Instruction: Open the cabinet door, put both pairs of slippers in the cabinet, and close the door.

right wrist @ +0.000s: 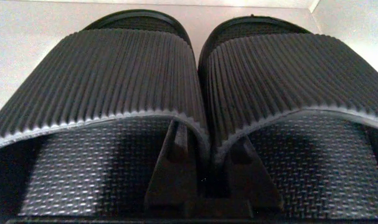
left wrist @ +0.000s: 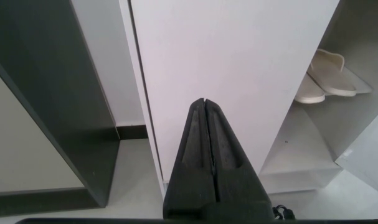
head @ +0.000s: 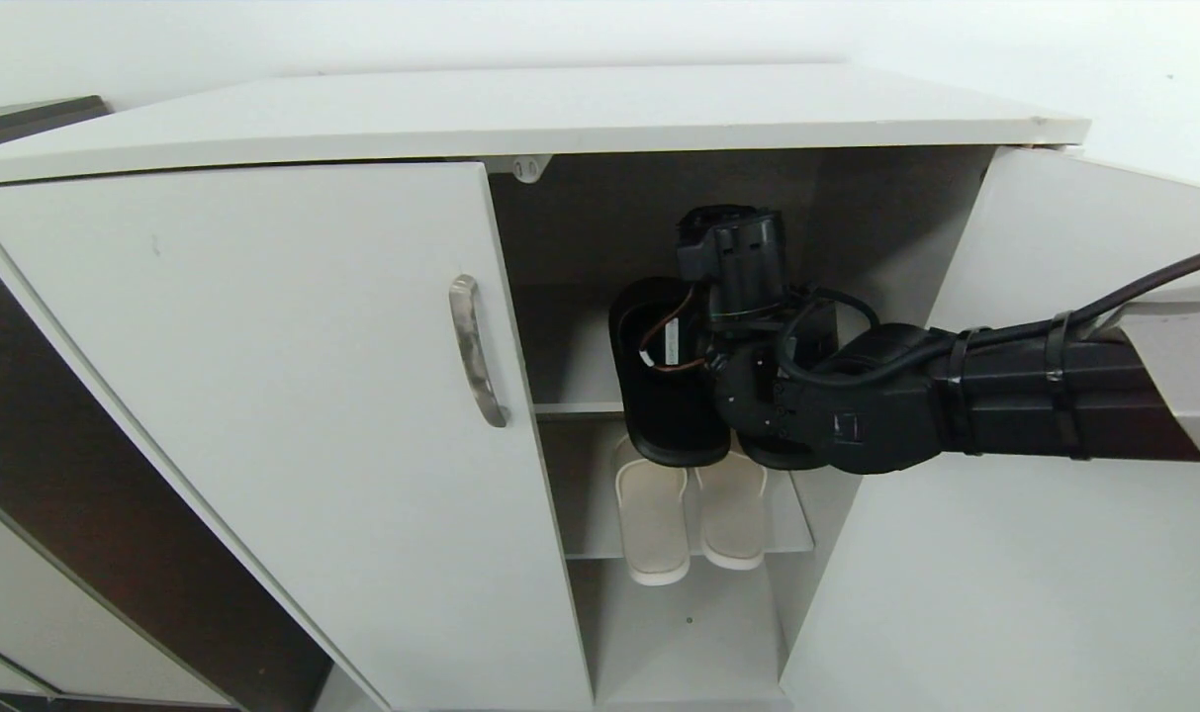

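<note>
Head view: my right arm is inside the open cabinet (head: pixel 560 109), holding the black slippers (head: pixel 664 396) at the upper shelf (head: pixel 572 371). The white slippers (head: pixel 654 524) lie on the shelf below. The second pair looks mid-placement; next I must set it down, let go, back out and shut the right door (head: pixel 1005 593).

Left wrist view: my left gripper (left wrist: pixel 204 109) hangs with jaws together.

Right wrist view: my right gripper (right wrist: pixel 207 168) clamps the pair's inner sides. Whether the soles touch the shelf is hidden.

2 black slippers (right wrist: pixel 114 81) side by side, ribbed straps touching; gripper (right wrist: pixel 206 146) clamped on their adjoining inner edges.
</note>
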